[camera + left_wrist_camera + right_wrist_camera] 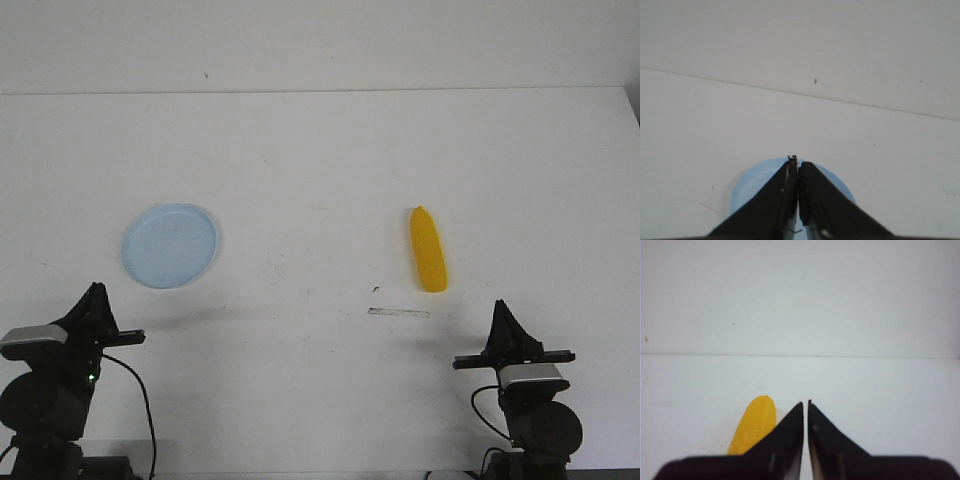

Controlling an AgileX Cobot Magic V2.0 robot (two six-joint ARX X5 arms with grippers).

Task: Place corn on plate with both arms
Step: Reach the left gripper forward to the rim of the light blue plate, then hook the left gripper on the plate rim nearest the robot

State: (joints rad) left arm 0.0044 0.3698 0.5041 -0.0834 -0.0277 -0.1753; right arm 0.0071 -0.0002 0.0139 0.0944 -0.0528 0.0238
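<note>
The corn (pixel 428 263) lies pointing away, just ahead of the right arm's fingers (pixel 502 312), which are together.

The left gripper (pixel 798 167) has its two black fingers pressed together, holding nothing. Behind them lies the pale blue plate (pixel 752 182), flat on the white desk (pixel 700 130), partly hidden by the fingers.
</note>
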